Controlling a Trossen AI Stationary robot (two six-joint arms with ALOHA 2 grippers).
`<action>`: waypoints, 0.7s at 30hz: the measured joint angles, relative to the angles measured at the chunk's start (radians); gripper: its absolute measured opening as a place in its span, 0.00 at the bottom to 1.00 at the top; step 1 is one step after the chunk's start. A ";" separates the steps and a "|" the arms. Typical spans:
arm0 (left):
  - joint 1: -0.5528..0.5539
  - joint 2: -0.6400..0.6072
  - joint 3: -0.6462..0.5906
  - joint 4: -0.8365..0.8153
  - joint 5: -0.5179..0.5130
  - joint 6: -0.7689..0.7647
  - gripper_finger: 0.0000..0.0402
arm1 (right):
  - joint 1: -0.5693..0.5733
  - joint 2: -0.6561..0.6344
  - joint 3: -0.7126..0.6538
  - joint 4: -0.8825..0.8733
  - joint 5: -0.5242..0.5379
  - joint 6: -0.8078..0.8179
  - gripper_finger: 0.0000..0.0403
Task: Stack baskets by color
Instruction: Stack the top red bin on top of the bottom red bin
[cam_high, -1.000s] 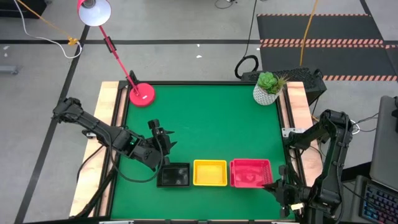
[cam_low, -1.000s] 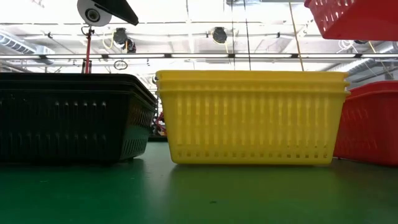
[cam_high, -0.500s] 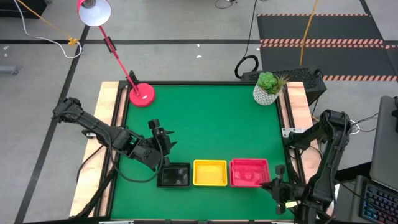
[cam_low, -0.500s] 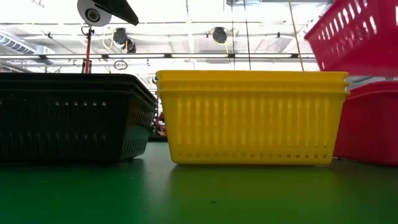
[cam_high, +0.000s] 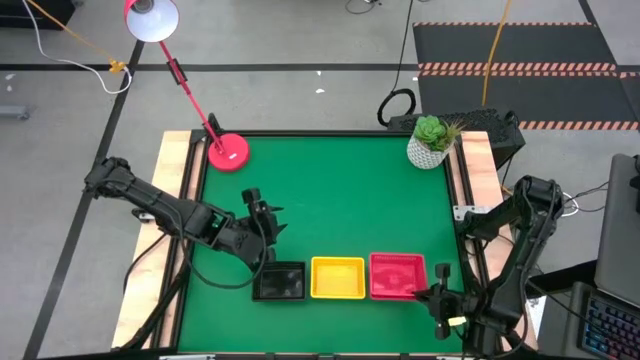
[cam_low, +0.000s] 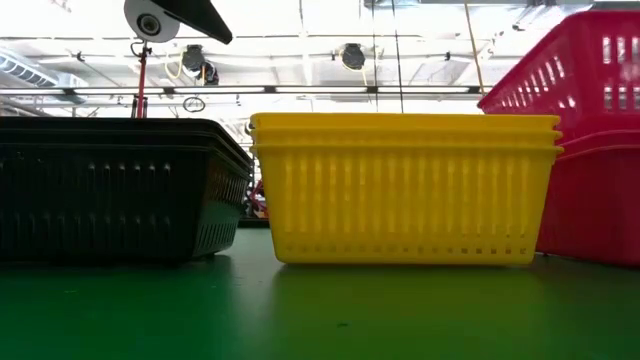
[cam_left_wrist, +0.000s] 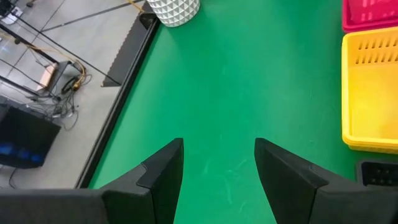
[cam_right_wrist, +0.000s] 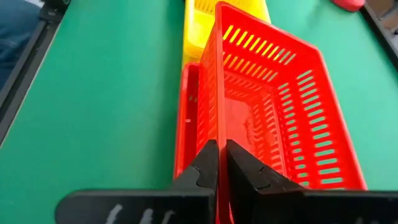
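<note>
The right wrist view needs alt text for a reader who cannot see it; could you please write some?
The right gripper is shut on the wall of a red basket, tilted over a red stack on the green table. A yellow basket lies beyond.

1. High view: mounted overhead, facing steeply down; covers the whole green bench (cam_high: 340, 190), both arms and surrounding floor.
2. Low view: set at bench-top level, very close to the basket row, facing level across it toward the ceiling lights; yellow baskets (cam_low: 403, 187) fill the centre.
3. Left wrist view: looks past its own fingers (cam_left_wrist: 163, 177) down onto the bench, well clear of the surface.
4. Right wrist view: close behind the red baskets (cam_right_wrist: 273, 118).
5. Shared: basket row appears in all four views.
</note>
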 joint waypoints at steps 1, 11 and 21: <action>0.002 0.000 0.000 0.000 0.003 0.000 0.50 | -0.001 0.000 -0.003 0.010 -0.009 -0.011 0.02; 0.006 0.000 0.000 0.003 0.018 -0.001 0.50 | -0.004 0.000 -0.020 0.027 -0.024 -0.023 0.02; 0.006 0.000 0.000 0.004 0.019 -0.001 0.50 | -0.005 0.000 -0.020 0.028 -0.024 -0.024 0.13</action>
